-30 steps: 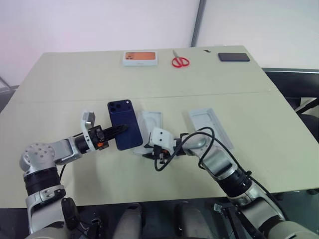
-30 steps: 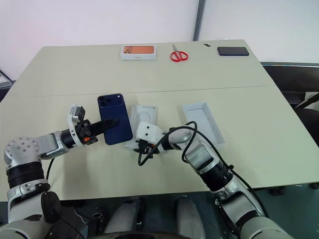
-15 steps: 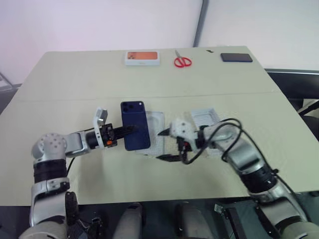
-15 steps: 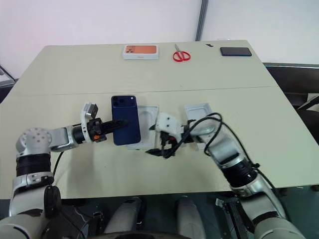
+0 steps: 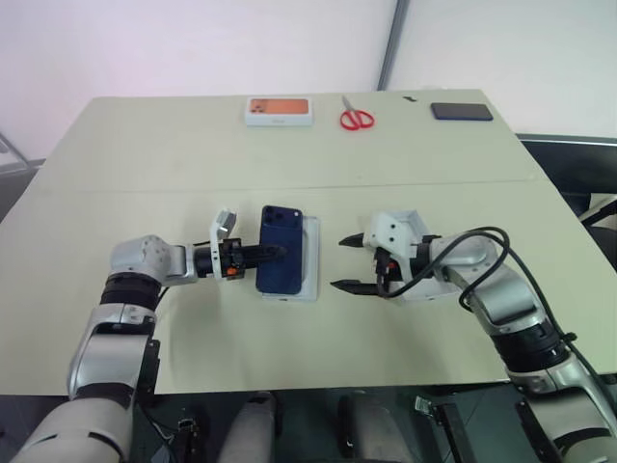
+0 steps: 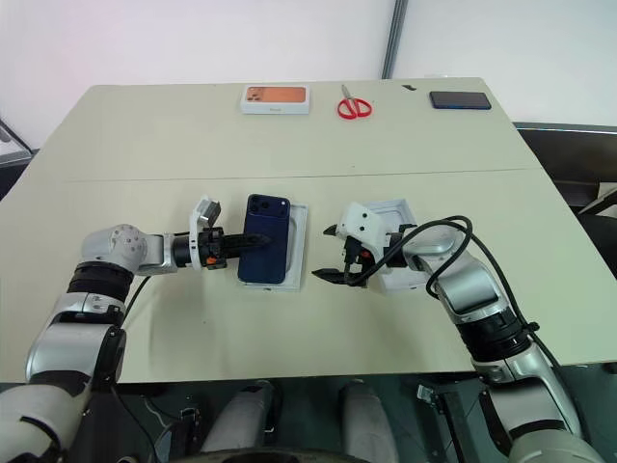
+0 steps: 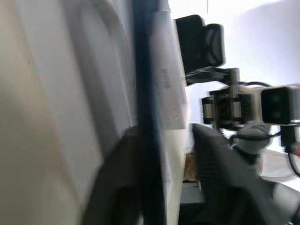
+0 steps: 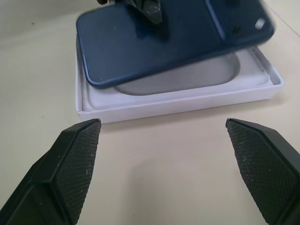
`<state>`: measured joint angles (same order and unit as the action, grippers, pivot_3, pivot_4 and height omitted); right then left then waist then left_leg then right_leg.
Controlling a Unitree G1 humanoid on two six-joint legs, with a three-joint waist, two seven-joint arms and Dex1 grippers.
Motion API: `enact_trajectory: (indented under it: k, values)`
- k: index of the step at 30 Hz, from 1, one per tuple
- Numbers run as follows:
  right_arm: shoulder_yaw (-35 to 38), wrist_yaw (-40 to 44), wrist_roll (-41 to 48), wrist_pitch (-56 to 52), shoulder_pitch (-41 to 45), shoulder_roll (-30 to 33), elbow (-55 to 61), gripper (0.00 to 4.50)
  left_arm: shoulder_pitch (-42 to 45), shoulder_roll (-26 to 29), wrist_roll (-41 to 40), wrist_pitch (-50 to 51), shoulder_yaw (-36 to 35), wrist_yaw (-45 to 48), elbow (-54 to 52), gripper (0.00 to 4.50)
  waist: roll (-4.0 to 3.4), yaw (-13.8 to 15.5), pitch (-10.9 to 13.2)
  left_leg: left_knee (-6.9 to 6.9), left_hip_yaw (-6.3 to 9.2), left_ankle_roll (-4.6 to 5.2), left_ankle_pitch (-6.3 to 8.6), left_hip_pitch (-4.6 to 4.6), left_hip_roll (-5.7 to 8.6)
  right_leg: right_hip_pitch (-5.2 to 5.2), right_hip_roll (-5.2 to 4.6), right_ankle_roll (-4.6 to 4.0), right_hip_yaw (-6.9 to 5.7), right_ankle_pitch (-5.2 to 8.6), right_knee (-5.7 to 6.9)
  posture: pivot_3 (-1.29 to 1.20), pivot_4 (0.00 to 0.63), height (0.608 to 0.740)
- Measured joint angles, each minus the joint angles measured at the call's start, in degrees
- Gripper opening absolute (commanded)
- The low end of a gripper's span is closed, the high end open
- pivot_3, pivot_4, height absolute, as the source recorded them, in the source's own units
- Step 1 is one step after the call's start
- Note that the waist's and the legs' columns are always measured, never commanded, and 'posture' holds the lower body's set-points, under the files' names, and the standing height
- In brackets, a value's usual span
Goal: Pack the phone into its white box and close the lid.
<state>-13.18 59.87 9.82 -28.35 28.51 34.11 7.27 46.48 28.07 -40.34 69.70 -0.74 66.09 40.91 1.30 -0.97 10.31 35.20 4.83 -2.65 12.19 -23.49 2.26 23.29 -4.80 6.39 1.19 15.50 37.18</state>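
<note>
**Phone tilted over the white box**

The phone [image 5: 281,250] lay slanted over the white box [image 5: 310,260] near the middle of the table [image 5: 174,154], its glossy back up and its right edge inside the tray, its left edge raised. The left tool [image 5: 274,253] reached over the phone from the left, one finger above it and one below; whether they pressed the phone I cannot tell. The right tool [image 5: 349,262] stood just right of the box, its fingers [image 8: 70,164] wide apart and holding nothing. The lid [image 5: 413,224] lay behind the right tool, hollow side up. At the far edge were an orange-pictured box [image 5: 279,111], red scissors [image 5: 354,118] and a black slab [image 5: 462,111].
</note>
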Motion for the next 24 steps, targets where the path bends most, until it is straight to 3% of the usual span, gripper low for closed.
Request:
enact_trajectory:
  k: [1,12,21,22,24]
  values:
    - [0.0,-0.2,0.0,0.0,-0.2,-0.1,0.2,4.5,0.4,0.0,0.4,-0.4,0.0,0.6,0.0,3.78,0.0,0.0,0.0,0.02,0.01,0.0,0.0,0.0,0.0,-0.02,0.0,0.0,0.0,0.0,0.01,0.0,0.15,0.74]
    - [-1.4,-1.2,0.0,0.3,1.6,-2.9,-1.3,4.5,0.9,1.2,3.5,0.4,1.2,1.5,-4.0,3.78,0.0,0.0,0.0,0.04,0.03,0.0,0.0,0.01,-0.01,-0.04,0.01,0.01,-0.01,0.0,0.02,0.0,0.15,0.74]
    - [-1.9,-2.2,-0.1,1.2,2.0,-3.7,-2.6,4.5,-2.1,6.3,4.1,-1.4,-0.6,-0.1,-11.2,3.78,-0.01,-0.1,0.0,0.03,0.05,0.0,0.0,0.01,-0.08,0.0,0.02,0.0,0.01,0.0,0.04,0.0,0.15,0.74]
    - [-1.9,-2.5,-0.1,1.2,2.0,-4.1,-2.9,4.5,-2.6,6.5,5.4,-5.0,-0.9,-1.2,-12.1,3.54,-0.01,0.0,0.0,0.03,0.05,0.0,0.0,0.01,-0.08,0.0,0.01,0.0,0.02,0.0,0.03,0.0,0.15,0.74]
    - [-1.9,-3.6,-0.2,1.4,2.4,-4.8,-4.0,3.93,-4.2,6.7,8.4,-12.3,-1.2,-3.9,-12.8,2.89,-0.02,0.0,0.0,0.03,0.06,0.0,0.0,0.01,-0.08,0.01,-0.01,0.0,0.05,0.0,0.03,0.0,0.15,0.74]
